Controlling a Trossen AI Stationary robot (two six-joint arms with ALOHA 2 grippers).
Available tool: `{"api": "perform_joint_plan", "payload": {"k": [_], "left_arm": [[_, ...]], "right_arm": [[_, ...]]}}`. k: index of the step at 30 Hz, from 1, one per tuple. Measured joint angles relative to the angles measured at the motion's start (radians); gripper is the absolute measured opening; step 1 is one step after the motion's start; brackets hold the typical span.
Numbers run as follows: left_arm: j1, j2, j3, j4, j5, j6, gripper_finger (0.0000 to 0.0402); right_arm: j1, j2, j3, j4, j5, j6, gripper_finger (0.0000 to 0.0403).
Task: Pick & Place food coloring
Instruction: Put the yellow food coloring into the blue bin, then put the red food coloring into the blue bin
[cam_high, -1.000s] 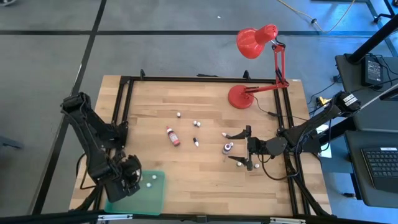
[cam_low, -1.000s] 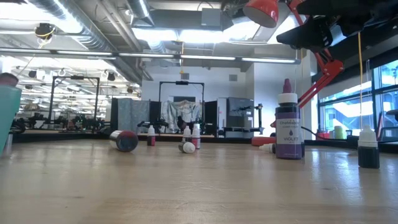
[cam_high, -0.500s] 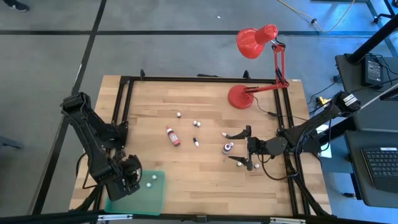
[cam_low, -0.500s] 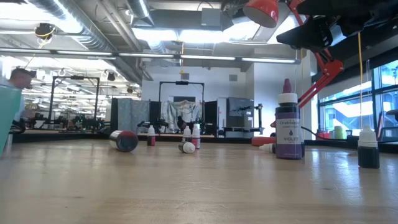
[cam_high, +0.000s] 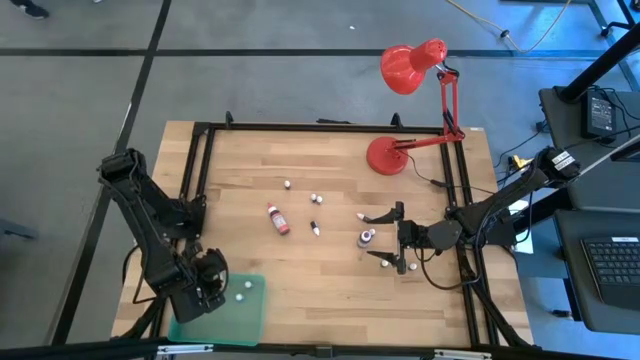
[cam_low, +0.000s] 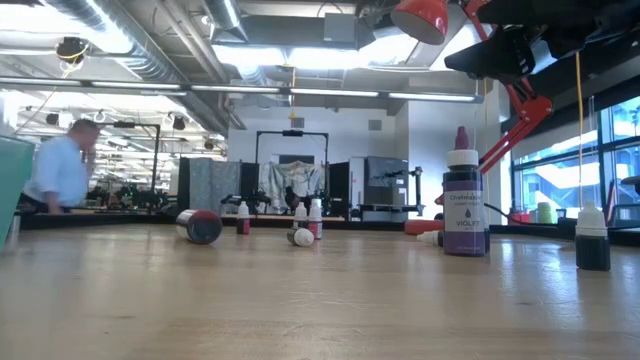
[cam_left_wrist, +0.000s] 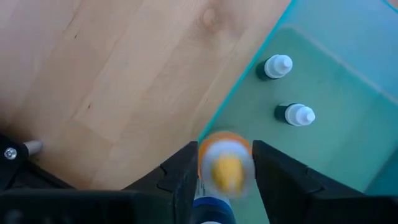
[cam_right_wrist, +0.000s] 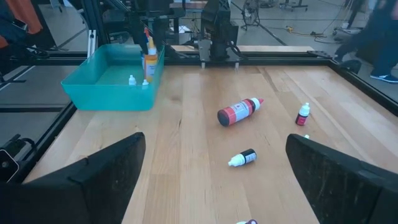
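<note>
An orange-tipped bottle (cam_left_wrist: 224, 167) of food coloring is pinched between the fingers (cam_left_wrist: 181, 174) of the left gripper (cam_high: 207, 283), its long axis running along the fingers and its tip pointing back toward the wrist camera, over the far wall of the green tray (cam_left_wrist: 348, 106). Its tip is blurred in the left wrist view and the body is mostly hidden between the fingers. In the right wrist view the same bottle (cam_right_wrist: 150, 62) is seen hanging upright at the tray's (cam_right_wrist: 106, 93) edge. Two small white-capped bottles (cam_left_wrist: 277, 66) (cam_left_wrist: 296, 114) are seen standing on the tray floor, caps toward the camera, so their colours are hard to make out.

On the bench (cam_high: 330, 290) a red-labelled bottle (cam_high: 277, 219) is laid on its side near the middle, its long axis slanted. A small dark bottle (cam_right_wrist: 242, 158) is also laid flat, white tip toward the bench's near edge. Several tiny bottles (cam_high: 287, 185) (cam_high: 314, 198) are scattered about, two of them side by side; their orientation cannot be read from above.

The right gripper (cam_high: 396, 238) is held over the bench's right side with its fingers (cam_right_wrist: 93, 171) spread wide. A violet bottle (cam_low: 464, 208) stands upright between them, tip up, and a smaller dark one (cam_low: 592, 238) stands near it. The red lamp (cam_high: 412, 66) is cut off at the low view's top edge. A blurred person (cam_low: 60, 170) is seen in the room behind.
</note>
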Motion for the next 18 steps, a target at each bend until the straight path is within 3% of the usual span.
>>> {"api": "perform_joint_plan", "payload": {"k": [13,18], "left_arm": [[0.000,-0.002,0.007,-0.006,0.061,-0.001,0.0189],[0.000,-0.002,0.041,-0.005,0.026,0.030,0.0187]], "right_arm": [[0.000,0.000,0.000,0.000,0.000,0.000,0.0390],[0.000,0.000,0.000,0.000,0.000,0.000,0.0390]]}}
